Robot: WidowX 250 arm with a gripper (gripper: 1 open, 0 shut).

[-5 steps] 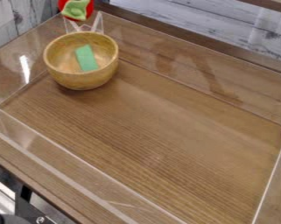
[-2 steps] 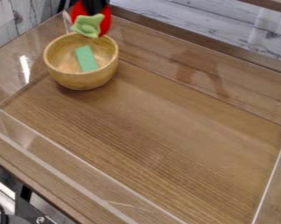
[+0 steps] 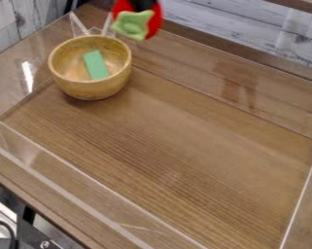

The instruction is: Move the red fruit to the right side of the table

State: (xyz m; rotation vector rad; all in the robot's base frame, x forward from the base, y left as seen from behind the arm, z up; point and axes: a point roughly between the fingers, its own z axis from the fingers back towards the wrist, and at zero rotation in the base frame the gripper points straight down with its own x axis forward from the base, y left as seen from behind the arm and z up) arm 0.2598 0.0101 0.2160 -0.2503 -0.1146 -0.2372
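The red fruit (image 3: 137,21), a small strawberry with a green leafy cap, hangs in the air at the top edge of the camera view, just beyond the far right rim of the wooden bowl. My gripper (image 3: 135,10) is shut on it; only its dark tip shows, and the rest is cut off by the frame edge. The table (image 3: 185,146) is a brown wood-grain top that stretches away to the right below the fruit.
A wooden bowl (image 3: 67,86) stands at the far left of the table with a flat green rectangular piece (image 3: 96,65) inside it. Low clear acrylic walls (image 3: 301,195) edge the tabletop on all sides.
The fruit, held in my gripper, has travelled to the right, from above the bowl's far left rim to past its far right rim. Bowl and green piece have not moved.
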